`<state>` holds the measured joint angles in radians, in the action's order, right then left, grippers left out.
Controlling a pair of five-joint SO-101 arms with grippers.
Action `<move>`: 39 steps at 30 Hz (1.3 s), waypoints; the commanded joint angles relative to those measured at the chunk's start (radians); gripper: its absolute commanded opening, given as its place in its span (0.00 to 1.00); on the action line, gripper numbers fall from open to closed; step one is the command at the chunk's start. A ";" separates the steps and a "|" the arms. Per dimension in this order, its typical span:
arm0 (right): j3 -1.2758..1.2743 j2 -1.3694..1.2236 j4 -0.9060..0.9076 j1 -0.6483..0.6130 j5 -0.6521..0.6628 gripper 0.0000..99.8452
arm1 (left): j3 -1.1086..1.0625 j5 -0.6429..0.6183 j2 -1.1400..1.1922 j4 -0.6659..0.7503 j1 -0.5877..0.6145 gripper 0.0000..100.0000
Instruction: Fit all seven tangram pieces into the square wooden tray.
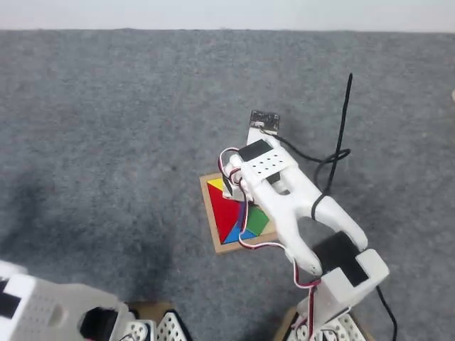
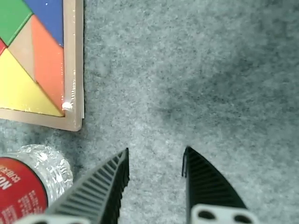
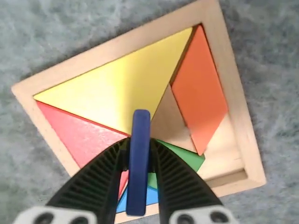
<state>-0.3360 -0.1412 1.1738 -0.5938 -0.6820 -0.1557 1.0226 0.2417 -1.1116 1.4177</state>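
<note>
Tray first: a square of pale wood with a raised rim, and I saw it lying flat on the grey surface, right under the right arm. Inside it, from the right wrist camera, I counted a big yellow triangle along one side and a red triangle against it. An orange parallelogram ran along the next side, with a green piece and a sliver of a light blue piece down by the claw.

Between yellow and orange there was a tan wedge; I could not tell whether that was a plain wooden piece or bare tray floor. Bare wood also showed in the corner beside the orange one.

The right claw was clamped on a dark blue piece, gripped on edge above the middle of the tray. I could not make out that piece's outline, edge-on between the fingers, and they covered much of the green and light blue too. In the high view the arm covered part of the tray.

The left claw hung with its jaws apart and nothing between them, over the surface just off the corner of another tray. Near it stood a clear bottle with a red label, cut off at the frame edge.
</note>
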 commanded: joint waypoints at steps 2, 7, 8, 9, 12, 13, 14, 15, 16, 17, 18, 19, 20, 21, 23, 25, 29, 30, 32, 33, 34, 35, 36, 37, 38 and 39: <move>0.014 0.021 -0.005 0.005 0.034 0.11 | 0.005 0.014 -0.008 0.018 -0.012 0.19; 0.003 0.021 0.036 0.007 -0.052 0.26 | 0.005 0.014 -0.008 0.018 -0.012 0.19; 0.003 0.021 0.041 0.015 -0.077 0.27 | 0.005 0.014 -0.008 0.018 -0.012 0.19; 0.003 0.021 0.042 0.022 -0.084 0.27 | 0.005 0.014 -0.008 0.018 -0.012 0.19; 0.003 0.022 0.048 0.050 -0.066 0.24 | 0.005 0.014 -0.008 0.018 -0.012 0.19; 0.003 0.022 0.050 0.056 -0.060 0.22 | 0.005 0.014 -0.008 0.018 -0.012 0.19; -0.002 0.022 0.050 0.061 -0.048 0.21 | 0.005 0.014 -0.008 0.018 -0.012 0.19; -0.003 0.022 0.051 0.067 -0.037 0.20 | 0.005 0.014 -0.008 0.018 -0.012 0.19; -0.003 0.022 0.059 0.074 -0.031 0.20 | 0.007 0.014 -0.008 0.018 -0.012 0.19; 0.000 0.022 0.076 0.085 -0.028 0.20 | 0.007 0.014 -0.008 0.018 -0.012 0.19; 0.003 0.024 0.090 0.099 -0.026 0.20 | 0.007 0.014 -0.008 0.018 -0.012 0.19; 0.003 0.031 0.101 0.114 -0.025 0.20 | 0.007 0.014 -0.008 0.018 -0.012 0.19; -0.003 0.047 0.104 0.131 -0.023 0.20 | 0.007 0.014 -0.008 0.018 -0.012 0.19; -0.008 0.065 0.108 0.147 -0.009 0.20 | 0.007 0.014 -0.008 0.018 -0.012 0.19; -0.032 0.114 0.113 0.179 0.023 0.20 | 0.007 0.014 -0.008 0.018 -0.014 0.19; -0.066 0.170 0.111 0.197 0.029 0.20 | 0.007 0.014 -0.008 0.018 -0.020 0.19; -0.146 0.251 0.071 0.193 0.031 0.20 | 0.005 0.014 -0.008 0.012 -0.028 0.19; -0.164 0.265 0.053 0.197 0.032 0.20 | 0.005 0.014 -0.008 0.012 -0.029 0.19; -0.192 0.283 0.038 0.199 0.040 0.20 | 0.005 0.014 -0.008 0.012 -0.029 0.19; -0.204 0.289 0.039 0.199 0.063 0.20 | 0.005 0.014 -0.008 0.014 -0.028 0.19; -0.215 0.292 0.039 0.200 0.097 0.20 | 0.005 0.014 -0.008 0.014 -0.026 0.19; -0.224 0.292 0.041 0.202 0.121 0.20 | 0.007 0.014 -0.008 0.014 -0.025 0.19; -0.232 0.292 0.041 0.205 0.133 0.20 | 0.008 0.014 -0.009 0.015 -0.023 0.19; -0.236 0.289 0.041 0.213 0.132 0.20 | 0.008 0.014 -0.009 0.015 -0.023 0.19; -0.241 0.288 0.035 0.222 0.132 0.20 | 0.008 0.014 -0.009 0.015 -0.023 0.19; -0.242 0.288 0.033 0.228 0.133 0.20 | 0.008 0.014 -0.009 0.014 -0.023 0.19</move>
<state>-0.5846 0.0982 1.2244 -0.3897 -0.5685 -0.1557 1.0226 0.2417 -1.1116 1.3993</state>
